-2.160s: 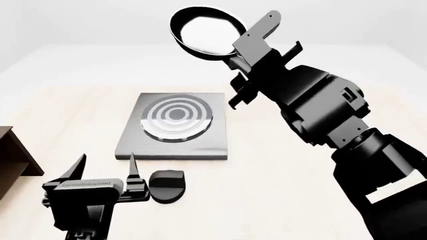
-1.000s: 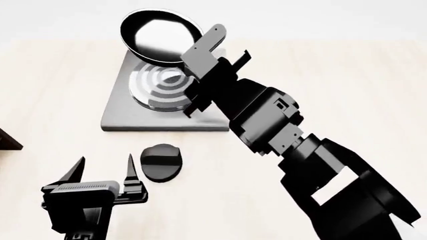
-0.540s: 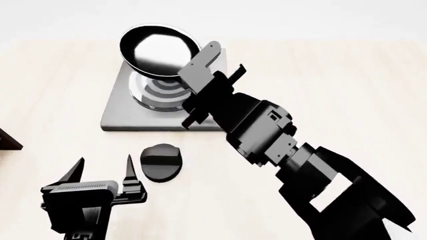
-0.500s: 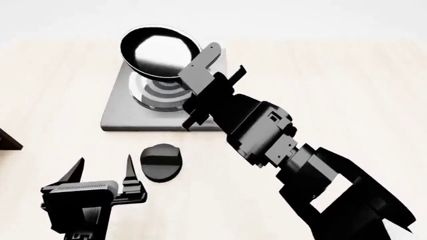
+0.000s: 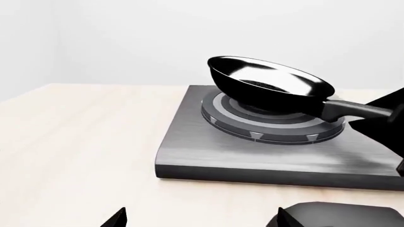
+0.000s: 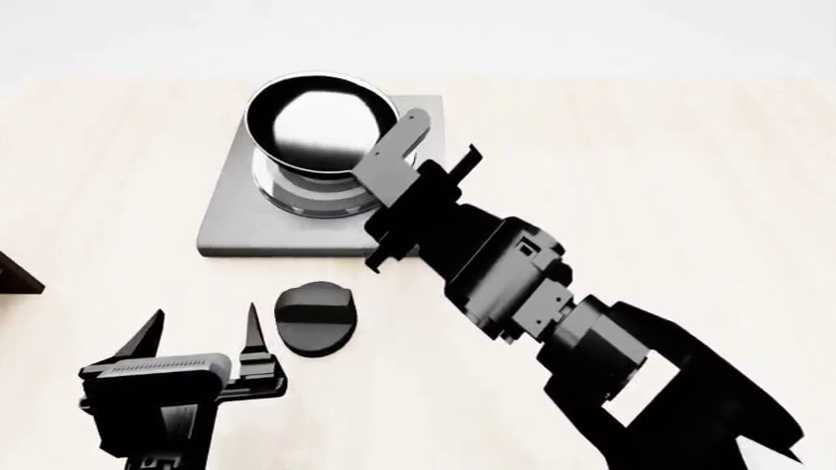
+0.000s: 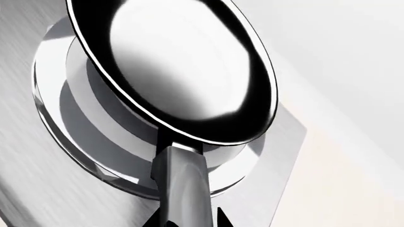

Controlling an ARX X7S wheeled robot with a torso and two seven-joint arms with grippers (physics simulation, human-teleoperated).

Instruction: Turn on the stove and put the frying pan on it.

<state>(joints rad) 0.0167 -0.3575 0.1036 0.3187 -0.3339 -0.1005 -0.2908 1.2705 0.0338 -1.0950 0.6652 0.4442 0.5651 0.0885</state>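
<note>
The frying pan (image 6: pixel 323 126) hangs tilted over the burner (image 5: pixel 273 123) of the stove (image 6: pixel 235 223), its bowl above the concentric rings and its long black handle (image 7: pixel 181 187) running back into the right gripper (image 6: pixel 415 168). In the left wrist view the pan's underside sits very close to the rings on the side toward the handle; whether it touches them cannot be told. The right jaws are closed on the handle, as the right wrist view shows, with a dark fingertip on either side of it.

The stove, a flat grey metal plate, lies toward the far edge of the pale wooden worktop (image 6: pixel 653 147), left of its middle. The round black knob (image 6: pixel 315 316) sits apart from the plate, on the worktop just in front of the plate's near edge.

The left gripper (image 6: pixel 203 339) hovers near the worktop's near edge, just left of the knob, its jaws spread wide with nothing between them. A dark brown corner of a shelf (image 6: pixel 16 274) shows at the worktop's left edge.
</note>
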